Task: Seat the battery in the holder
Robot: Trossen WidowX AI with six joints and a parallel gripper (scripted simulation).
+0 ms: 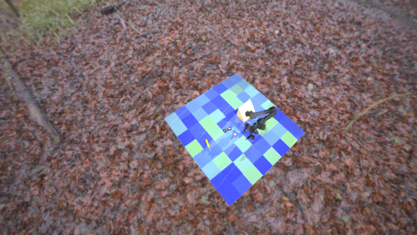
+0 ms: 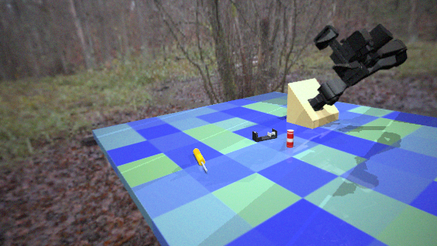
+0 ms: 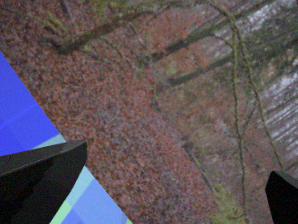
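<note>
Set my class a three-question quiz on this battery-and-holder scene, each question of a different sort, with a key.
1. True or false: the battery lies flat in the holder.
2. Which lies nearest the board's left edge in the exterior view? A) wedge B) screwdriver C) battery
3. Fill in: the pincer is ____ and holds nothing.

Key
1. False: it stands upright on the board, beside the holder.
2. B
3. open
</note>
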